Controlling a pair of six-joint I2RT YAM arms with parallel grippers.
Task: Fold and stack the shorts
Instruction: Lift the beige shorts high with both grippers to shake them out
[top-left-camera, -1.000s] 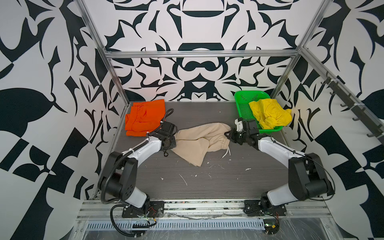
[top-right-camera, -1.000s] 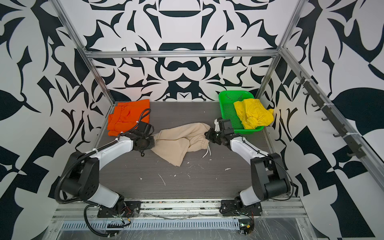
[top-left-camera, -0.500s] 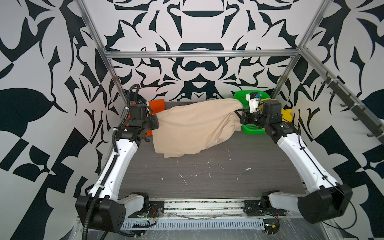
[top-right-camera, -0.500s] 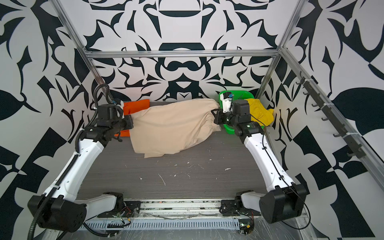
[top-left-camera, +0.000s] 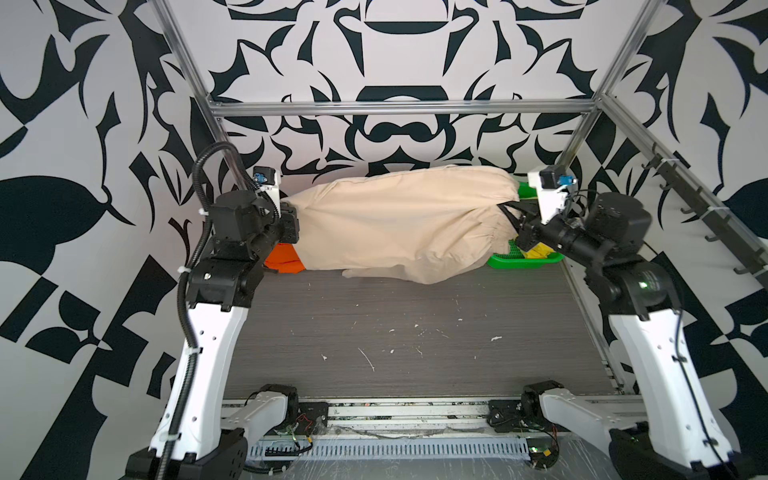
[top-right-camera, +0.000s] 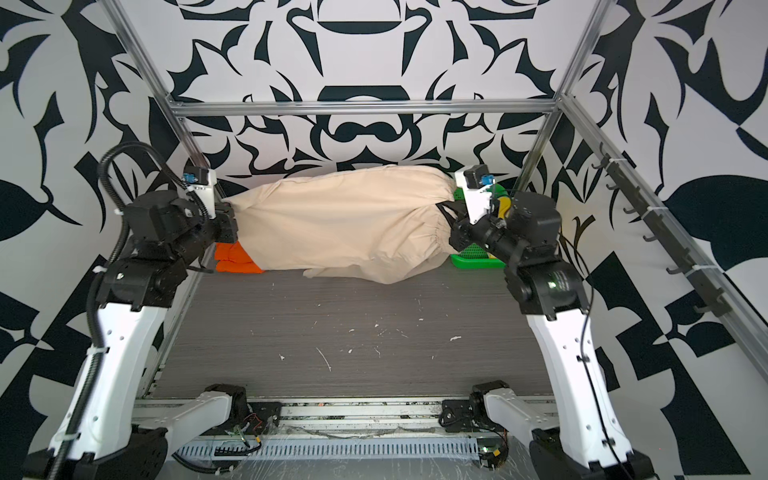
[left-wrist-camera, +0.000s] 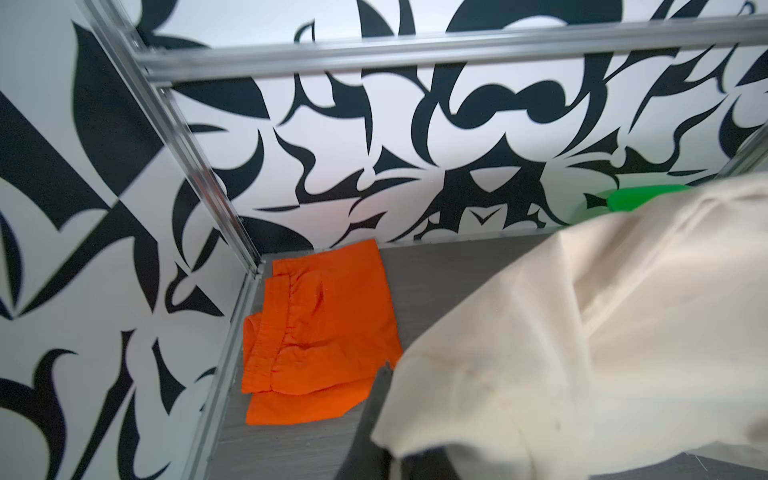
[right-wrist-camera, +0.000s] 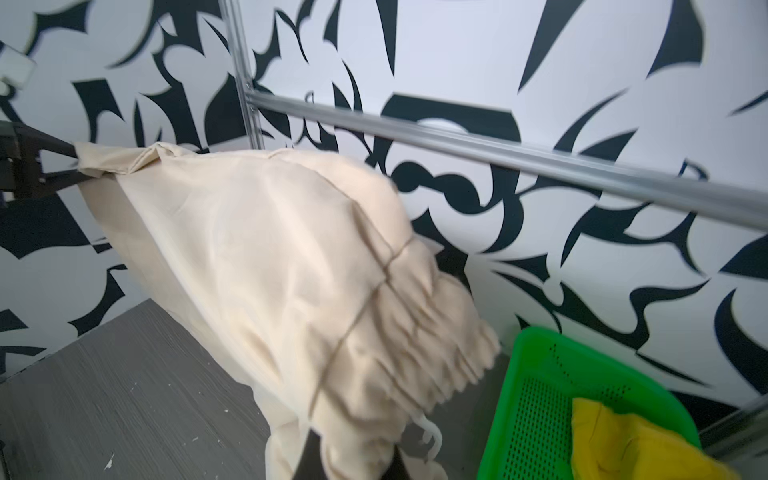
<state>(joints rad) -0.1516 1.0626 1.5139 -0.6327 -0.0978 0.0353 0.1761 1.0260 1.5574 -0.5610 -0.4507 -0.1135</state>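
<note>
The left claw (top-left-camera: 292, 216) is clamped on one end of the beige shorts (top-left-camera: 395, 224), the right claw (top-left-camera: 514, 216) on their gathered waist. The shorts hang stretched mid-frame above the table (top-left-camera: 395, 332). Folded orange shorts (top-left-camera: 282, 261) lie centre left. Yellow shorts (right-wrist-camera: 623, 440) sit in the green basket (top-left-camera: 523, 262), centre right.

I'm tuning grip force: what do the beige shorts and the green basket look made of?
The beige shorts look like thin woven cloth, matte, perhaps cotton: they sag and crease where they hang, and the waist is gathered as by elastic. The green basket looks like rigid moulded plastic, slightly glossy, with rows of small holes and a smooth rim.
</note>
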